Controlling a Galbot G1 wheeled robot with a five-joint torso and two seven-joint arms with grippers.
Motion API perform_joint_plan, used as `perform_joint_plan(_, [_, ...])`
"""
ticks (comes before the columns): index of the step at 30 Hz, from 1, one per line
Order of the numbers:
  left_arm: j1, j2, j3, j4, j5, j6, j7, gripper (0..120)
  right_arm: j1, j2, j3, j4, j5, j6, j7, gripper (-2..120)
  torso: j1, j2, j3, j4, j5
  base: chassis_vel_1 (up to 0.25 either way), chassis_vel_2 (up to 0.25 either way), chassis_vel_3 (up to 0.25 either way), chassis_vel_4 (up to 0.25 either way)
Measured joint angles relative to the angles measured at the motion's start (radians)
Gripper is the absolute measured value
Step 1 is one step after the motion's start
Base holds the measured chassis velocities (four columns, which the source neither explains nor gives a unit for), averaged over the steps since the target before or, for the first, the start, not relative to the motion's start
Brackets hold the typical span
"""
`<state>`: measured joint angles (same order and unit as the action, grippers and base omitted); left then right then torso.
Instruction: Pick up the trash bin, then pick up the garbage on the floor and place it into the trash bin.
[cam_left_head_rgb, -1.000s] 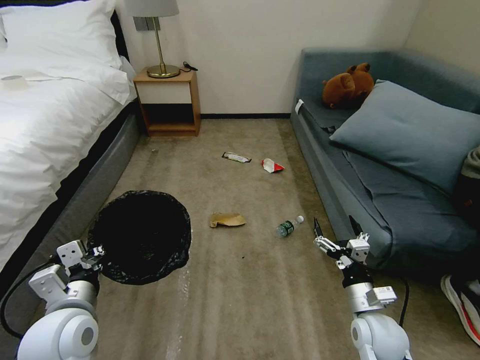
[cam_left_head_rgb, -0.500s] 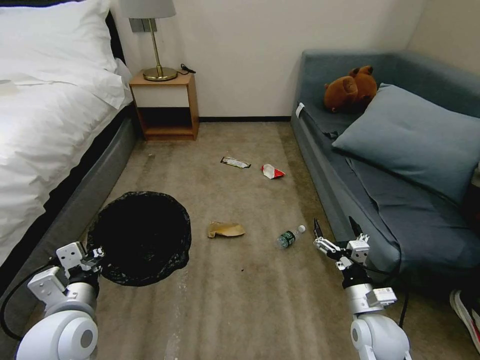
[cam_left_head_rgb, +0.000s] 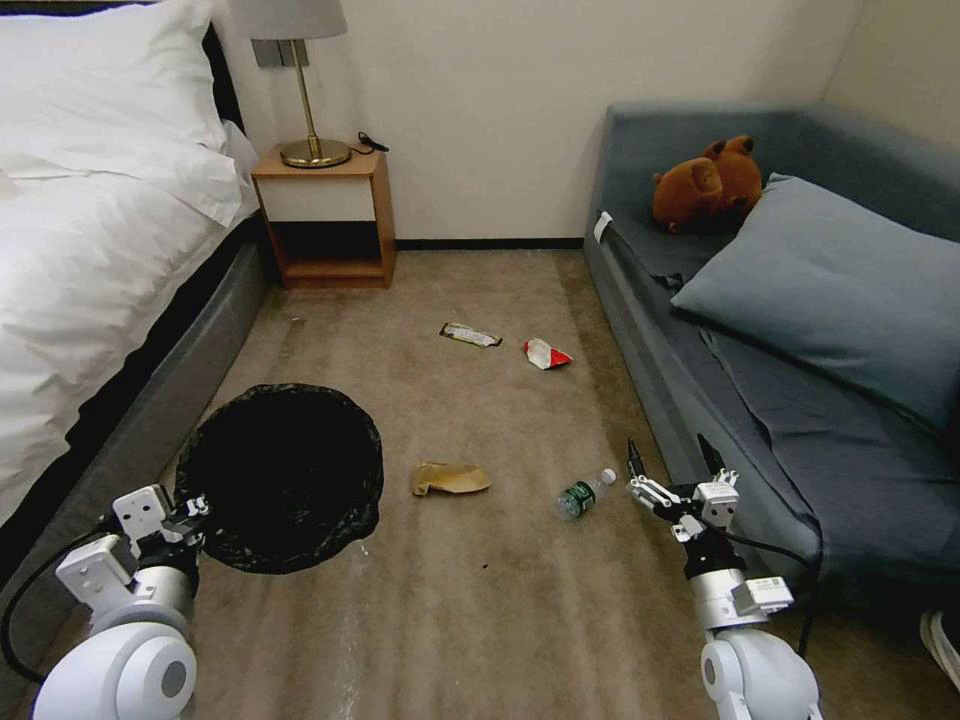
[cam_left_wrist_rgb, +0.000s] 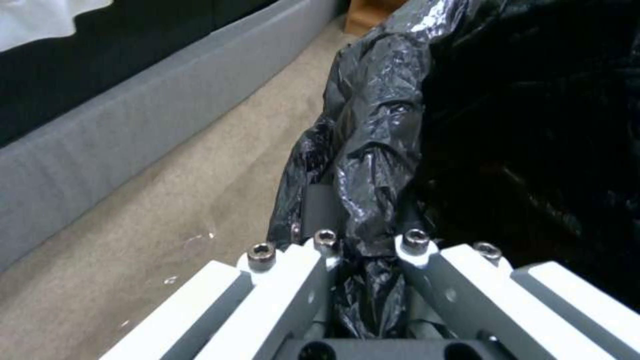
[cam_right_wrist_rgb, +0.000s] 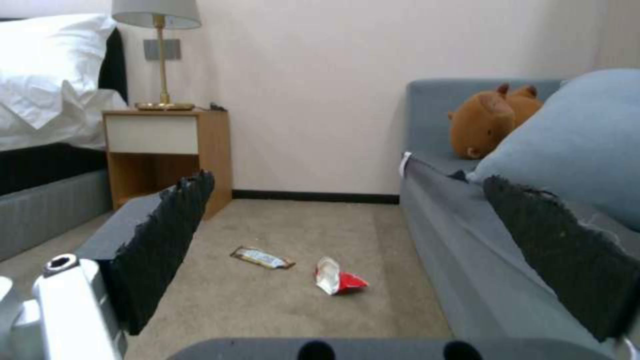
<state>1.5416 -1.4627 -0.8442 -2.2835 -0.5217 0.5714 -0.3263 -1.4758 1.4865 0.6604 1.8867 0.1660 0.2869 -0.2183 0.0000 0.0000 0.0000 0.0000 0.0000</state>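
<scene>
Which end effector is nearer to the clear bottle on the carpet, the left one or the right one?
Right. The right end effector hangs open just beside the bottle, on its sofa side. The left end effector is across the floor, shut on the trash bin rim.

Head camera overlooks the carpet (cam_left_head_rgb: 520, 590); right wrist camera shares it, low.

You're looking at glossy, crinkled black plastic on the trash bin (cam_left_head_rgb: 285, 475) liner — matt, ribbed carpet (cam_left_head_rgb: 500, 600) beneath, crumpled brown paper (cam_left_head_rgb: 450, 478), a clear plastic bottle (cam_left_head_rgb: 585, 493), wooden nightstand (cam_left_head_rgb: 325, 215).
</scene>
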Motion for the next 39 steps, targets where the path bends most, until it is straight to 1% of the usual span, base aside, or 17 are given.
perform_joint_plan(9, [-0.01, 0.004, 0.0, 0.008, -0.006, -0.007, 0.0, 1, 0.003, -0.003, 0.001, 0.0, -0.002, -0.003, 0.0, 100, 0.0, 0.0, 0.0, 0.0, 0.0, -0.082, 0.089, 0.083, -0.086])
perform_joint_plan(21, [-0.008, 0.002, 0.002, 0.023, -0.003, -0.019, 0.006, 1, 0.005, -0.002, -0.001, -0.007, -0.004, -0.005, 0.002, 100, 0.0, 0.0, 0.0, -0.0001, -0.0001, -0.094, 0.088, 0.086, -0.095])
perform_joint_plan(27, [-0.001, 0.0, 0.0, 0.037, -0.002, -0.033, 0.007, 1, 0.006, -0.003, -0.012, -0.01, 0.004, 0.001, 0.015, 100, 0.0, 0.0, 0.0, 0.0, -0.0001, -0.057, 0.069, 0.068, -0.057])
perform_joint_plan(32, [-0.002, -0.001, 0.001, 0.038, 0.0, -0.034, 0.007, 1, 0.008, -0.009, -0.019, -0.009, -0.002, 0.002, 0.023, 100, 0.0, 0.0, 0.0, 0.0, -0.0001, 0.0, 0.0, 0.0, 0.0])
perform_joint_plan(34, [-0.004, 0.0, 0.004, 0.037, 0.004, -0.026, 0.004, 1, 0.02, -0.017, -0.033, -0.004, -0.007, -0.023, 0.066, 100, 0.0, 0.0, 0.0, -0.0001, -0.0001, 0.0, 0.0, 0.0, 0.0])
perform_joint_plan(35, [-0.004, 0.0, 0.004, 0.037, 0.004, -0.026, 0.004, 1, 0.02, -0.017, -0.033, -0.004, -0.007, -0.023, 0.066, 100, 0.0, 0.0, 0.0, -0.0001, -0.0001, 0.0, 0.0, 0.0, 0.0])
perform_joint_plan(37, [-0.007, 0.001, 0.008, 0.036, 0.01, -0.019, 0.001, 1, 0.041, -0.03, -0.06, -0.004, 0.003, -0.072, 0.131, 100, 0.0, 0.0, 0.0, 0.0, -0.0001, 0.0, 0.0, 0.0, 0.0])
perform_joint_plan(38, [-0.007, 0.001, 0.008, 0.036, 0.01, -0.019, 0.001, 1, 0.041, -0.03, -0.06, -0.004, 0.003, -0.072, 0.131, 100, 0.0, 0.0, 0.0, 0.0, -0.0001, 0.0, 0.0, 0.0, 0.0])
perform_joint_plan(39, [-0.009, 0.0, 0.01, 0.036, 0.016, -0.017, 0.0, 1, 0.055, -0.04, -0.086, -0.006, 0.027, -0.123, 0.183, 100, 0.0, 0.0, 0.0, 0.0, -0.0001, 0.0, 0.0, 0.0, 0.0])
